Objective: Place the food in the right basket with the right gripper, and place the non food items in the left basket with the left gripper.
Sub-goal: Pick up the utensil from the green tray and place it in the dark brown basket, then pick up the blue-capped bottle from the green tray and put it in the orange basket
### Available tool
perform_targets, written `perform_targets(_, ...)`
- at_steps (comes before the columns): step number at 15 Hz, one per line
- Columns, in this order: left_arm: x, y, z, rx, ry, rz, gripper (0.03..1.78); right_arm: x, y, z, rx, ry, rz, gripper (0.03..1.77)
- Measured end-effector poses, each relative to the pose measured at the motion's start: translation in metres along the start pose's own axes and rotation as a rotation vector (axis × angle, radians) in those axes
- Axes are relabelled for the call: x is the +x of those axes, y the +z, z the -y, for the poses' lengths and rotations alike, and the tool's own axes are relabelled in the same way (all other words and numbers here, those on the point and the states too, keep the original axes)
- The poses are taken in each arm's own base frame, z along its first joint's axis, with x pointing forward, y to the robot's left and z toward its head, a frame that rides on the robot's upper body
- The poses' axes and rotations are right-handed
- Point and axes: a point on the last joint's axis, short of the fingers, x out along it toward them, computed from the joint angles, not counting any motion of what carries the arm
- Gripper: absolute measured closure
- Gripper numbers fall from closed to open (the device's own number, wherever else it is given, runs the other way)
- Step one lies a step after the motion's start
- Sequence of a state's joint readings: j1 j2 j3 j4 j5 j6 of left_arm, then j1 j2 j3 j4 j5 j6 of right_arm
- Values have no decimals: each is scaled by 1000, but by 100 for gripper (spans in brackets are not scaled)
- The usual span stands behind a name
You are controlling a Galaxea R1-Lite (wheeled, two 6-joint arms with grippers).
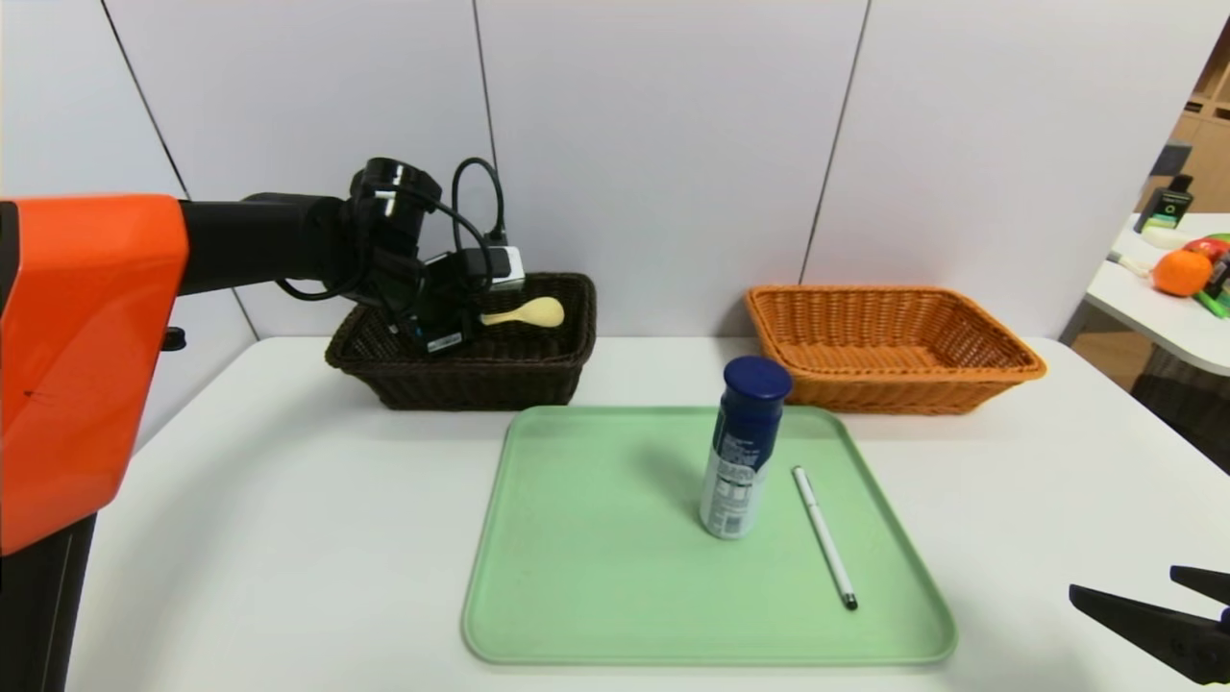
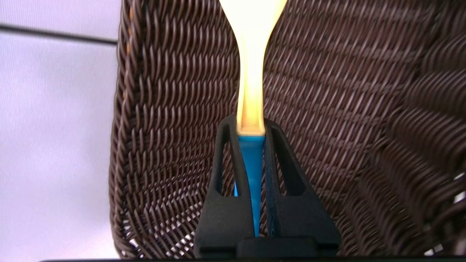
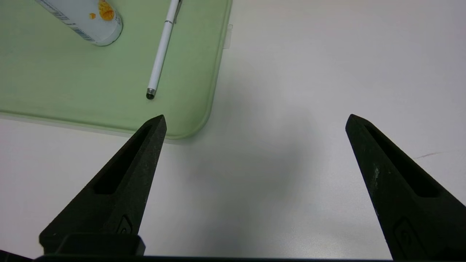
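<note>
- Head view: white table [image 1: 288, 538] bears everything.
- Green tray [image 1: 596, 577], in front of both baskets.
- Orange wicker basket [image 1: 894, 394], right.
- Dark brown wicker basket [image 1: 471, 384], left; inside, the left gripper [image 2: 251, 125], fingers clamped on the spoon [image 2: 251, 72].
- Right gripper [image 3: 256, 122], fingers apart, over the table.
- Blue-capped canister [image 1: 740, 452], upright on the tray.
- White pen [image 1: 824, 538], on the tray.

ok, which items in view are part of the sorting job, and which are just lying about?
Part of the job:
- spoon, in the left end effector
- canister
- white pen
- dark brown basket
- orange basket
- right end effector, open over the table

Just lying about, side table at right:
- orange fruit
- dark bottle
</note>
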State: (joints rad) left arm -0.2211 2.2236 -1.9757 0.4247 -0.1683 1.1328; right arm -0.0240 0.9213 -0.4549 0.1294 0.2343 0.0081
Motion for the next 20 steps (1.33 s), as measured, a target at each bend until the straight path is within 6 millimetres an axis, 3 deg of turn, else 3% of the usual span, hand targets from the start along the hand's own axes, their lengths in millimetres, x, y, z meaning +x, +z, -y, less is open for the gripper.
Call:
perform_targets(3, -2, 2, -1, -1, 6, 4, 165, 0, -2, 0, 3, 0, -6, 10)
perform_targets(8, -6, 3, -2, -24, 12, 7, 97, -1, -3, 0, 0, 1, 1, 10)
perform_targets(13, -27, 13, -10, -85, 58, 33, 56, -2, -4, 0, 2, 0, 3, 10)
perform_targets(16, -48, 22, -15, -243, 96, 60, 42, -3, -4, -1, 1, 1, 9, 10)
perform_targets(20, -80, 42, -13, -583, 121, 102, 29, -4, -6, -1, 0, 4, 14, 10)
